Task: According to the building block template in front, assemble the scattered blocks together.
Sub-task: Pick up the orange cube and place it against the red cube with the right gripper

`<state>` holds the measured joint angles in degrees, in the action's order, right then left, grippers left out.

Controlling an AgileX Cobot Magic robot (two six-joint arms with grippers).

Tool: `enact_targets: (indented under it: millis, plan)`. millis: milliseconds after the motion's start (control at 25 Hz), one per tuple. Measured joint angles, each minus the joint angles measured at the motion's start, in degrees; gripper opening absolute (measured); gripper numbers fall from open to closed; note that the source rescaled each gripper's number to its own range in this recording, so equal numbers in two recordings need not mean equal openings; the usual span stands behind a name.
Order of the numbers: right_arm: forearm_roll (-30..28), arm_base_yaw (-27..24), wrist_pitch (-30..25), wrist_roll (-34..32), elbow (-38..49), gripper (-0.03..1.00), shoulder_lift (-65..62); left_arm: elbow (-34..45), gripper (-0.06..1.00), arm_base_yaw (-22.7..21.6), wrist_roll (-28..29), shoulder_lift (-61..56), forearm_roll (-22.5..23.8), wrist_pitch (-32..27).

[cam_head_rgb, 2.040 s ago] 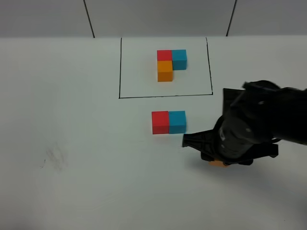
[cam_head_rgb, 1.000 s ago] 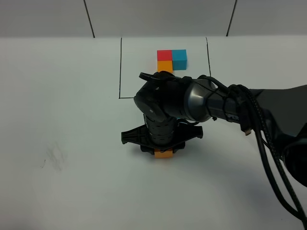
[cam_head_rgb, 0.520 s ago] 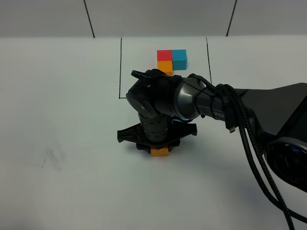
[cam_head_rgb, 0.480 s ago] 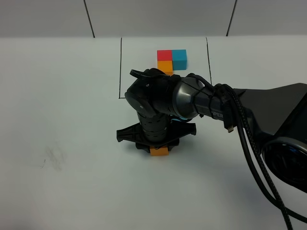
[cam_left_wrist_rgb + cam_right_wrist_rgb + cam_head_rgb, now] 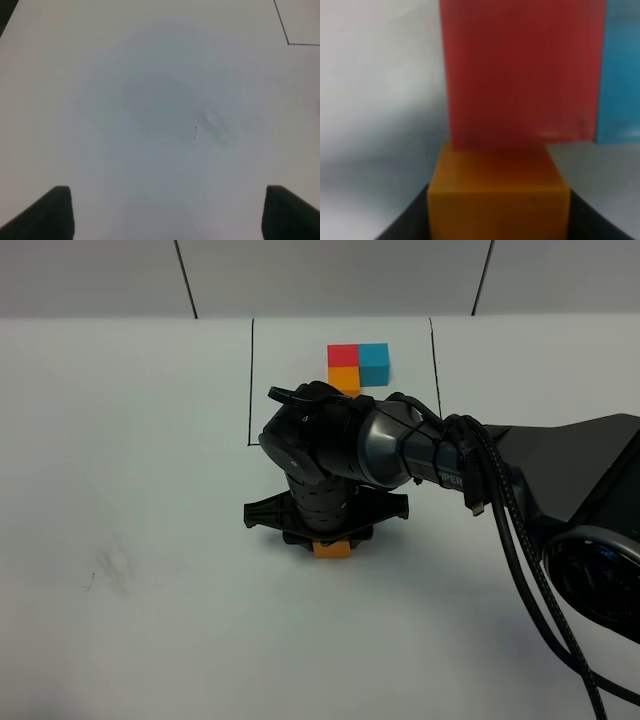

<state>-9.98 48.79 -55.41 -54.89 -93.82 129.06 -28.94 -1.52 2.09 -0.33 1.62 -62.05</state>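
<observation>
Three loose cubes were in play, and all three showed in my right wrist view: the orange cube (image 5: 498, 200) sat between my right gripper (image 5: 498, 220) fingers, pinched at its sides, with the red cube (image 5: 520, 75) directly ahead of it and touching its far face, and the blue cube (image 5: 620, 75) beside the red one. The orange cube's left edge sat slightly off from the red cube's left edge.

From the exterior high view, my right arm (image 5: 520, 480) reached across the middle of the white table (image 5: 120, 490), and the wrist covered the red and blue cubes. Only the near part of the orange cube (image 5: 332, 549) showed below the gripper (image 5: 330, 540), well outside the near line of the black drawn rectangle (image 5: 250, 380).

Inside that rectangle stood the building block template (image 5: 358, 362): red and blue side by side, orange against the red on the near side, partly hidden by my wrist.

My left gripper (image 5: 167, 215) was spread wide over bare table with a faint smudge (image 5: 215, 125), holding nothing.
</observation>
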Motion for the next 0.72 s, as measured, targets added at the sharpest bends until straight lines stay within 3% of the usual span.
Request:
enact_targets:
  millis: [720]
  plan:
    - [-2.98, 0.0, 1.17, -1.65, 0.0, 0.26, 0.12, 0.0, 0.72, 0.0, -0.06, 0.0, 0.0, 0.0]
